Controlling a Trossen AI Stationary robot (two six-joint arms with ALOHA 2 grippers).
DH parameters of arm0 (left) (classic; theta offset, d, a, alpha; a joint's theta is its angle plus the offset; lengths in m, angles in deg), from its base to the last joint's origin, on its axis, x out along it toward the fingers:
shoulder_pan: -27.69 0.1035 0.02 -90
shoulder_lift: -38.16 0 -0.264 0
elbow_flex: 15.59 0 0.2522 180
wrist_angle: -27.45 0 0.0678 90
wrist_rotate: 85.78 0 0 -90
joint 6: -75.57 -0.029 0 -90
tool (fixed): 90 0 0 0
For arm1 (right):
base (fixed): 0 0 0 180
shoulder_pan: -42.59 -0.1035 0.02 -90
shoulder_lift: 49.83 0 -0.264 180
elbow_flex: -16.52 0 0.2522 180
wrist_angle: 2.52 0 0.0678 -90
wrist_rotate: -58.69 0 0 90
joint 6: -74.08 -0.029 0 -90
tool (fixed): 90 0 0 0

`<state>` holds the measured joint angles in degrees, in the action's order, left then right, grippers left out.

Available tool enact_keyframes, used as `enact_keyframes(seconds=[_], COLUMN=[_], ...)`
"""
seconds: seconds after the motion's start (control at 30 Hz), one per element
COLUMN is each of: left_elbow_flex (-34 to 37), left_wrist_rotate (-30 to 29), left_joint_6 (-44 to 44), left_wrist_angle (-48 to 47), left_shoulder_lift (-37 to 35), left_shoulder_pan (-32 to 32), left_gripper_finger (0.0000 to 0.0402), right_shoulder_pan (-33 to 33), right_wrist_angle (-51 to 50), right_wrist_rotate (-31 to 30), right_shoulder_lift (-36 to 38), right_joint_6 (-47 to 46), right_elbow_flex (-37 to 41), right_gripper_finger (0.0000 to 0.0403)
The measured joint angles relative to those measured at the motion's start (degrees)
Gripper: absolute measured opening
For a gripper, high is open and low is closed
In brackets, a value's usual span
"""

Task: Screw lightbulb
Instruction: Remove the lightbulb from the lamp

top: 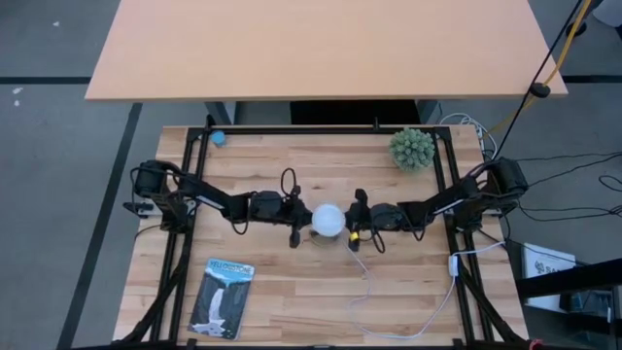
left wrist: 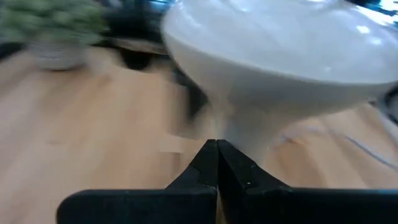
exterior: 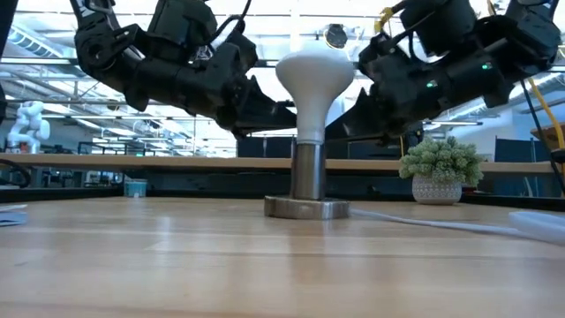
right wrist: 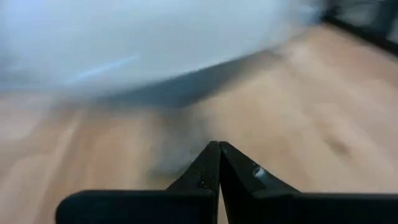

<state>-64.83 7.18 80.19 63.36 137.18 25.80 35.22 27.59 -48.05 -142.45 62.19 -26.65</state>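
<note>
A potted green plant [top: 412,149] sits at the wooden table's [top: 292,292] far corner, a blue packaging card [top: 223,297] near its front edge.

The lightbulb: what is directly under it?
The lightbulb stands upright in a metal socket on a round base on the table. Its screw base is hidden inside the socket.

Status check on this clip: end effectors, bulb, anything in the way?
Left end effector and right end effector shut, flanking the bulb. Lightbulb upright in socket. Nothing blocking.
</note>
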Motion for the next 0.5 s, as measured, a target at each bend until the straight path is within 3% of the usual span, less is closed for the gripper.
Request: enact_keyframes(seconds=[0.1,0.3,0.5], left_elbow_flex=[0.0,0.0,0.02], left_wrist_rotate=[1.06,-1.96,-5.22], left_joint_6=[-0.04,-0.05,-0.04], left_wrist_angle=[-0.28,-1.15,-3.53], left_shoulder_lift=[0.02,0.02,0.0], left_shoulder_pan=[-1.01,-1.29,-1.27], left_gripper_finger=[0.0,0.0,0.0], right_shoulder_pan=[0.44,0.67,0.51], right_wrist_angle=[-0.6,-3.16,-23.71], right_wrist_rotate=[-3.39,-1.86,-2.77], right_shoulder_lift=[0.04,0.28,8.53], right_joint_6=[-2.1,-4.54,-9.81], right_elbow_flex=[-0.04,-0.04,-0.04], right_gripper_finger=[0.0,0.0,0.0])
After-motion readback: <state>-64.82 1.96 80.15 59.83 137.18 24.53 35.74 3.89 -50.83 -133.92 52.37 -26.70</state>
